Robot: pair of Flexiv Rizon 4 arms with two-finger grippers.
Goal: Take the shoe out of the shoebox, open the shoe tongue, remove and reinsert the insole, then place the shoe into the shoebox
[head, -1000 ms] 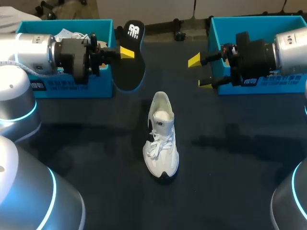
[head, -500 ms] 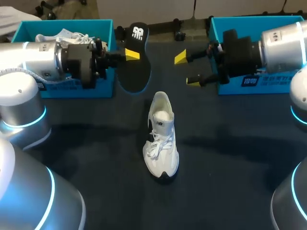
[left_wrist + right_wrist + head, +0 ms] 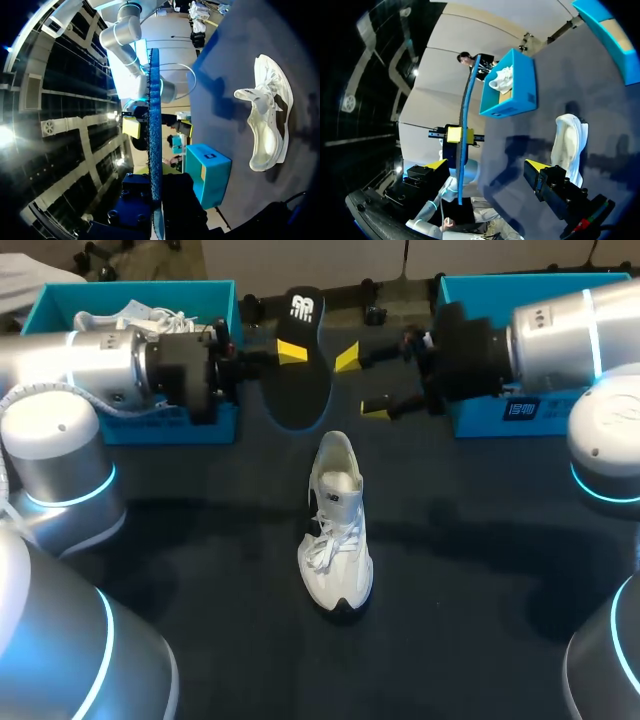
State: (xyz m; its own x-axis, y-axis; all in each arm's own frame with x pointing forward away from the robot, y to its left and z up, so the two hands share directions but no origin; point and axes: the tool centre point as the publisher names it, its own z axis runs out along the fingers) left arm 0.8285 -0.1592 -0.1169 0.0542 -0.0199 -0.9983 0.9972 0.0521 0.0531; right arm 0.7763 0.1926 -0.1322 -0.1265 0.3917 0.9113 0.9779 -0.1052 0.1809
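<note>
The left end effector (image 3: 286, 353) holds the removed insole (image 3: 300, 390) flat. The right end effector (image 3: 361, 383), fingers spread, hangs just beside it. The shoe (image 3: 335, 525) stands on the table below both. Reinsertion seems next, calling for lowering the insole into the shoe's opening.

Both arms level, facing inward; L hand (image 3: 285, 353) pinches insole (image 3: 298, 392), R hand (image 3: 362, 383) fingers apart.
</note>
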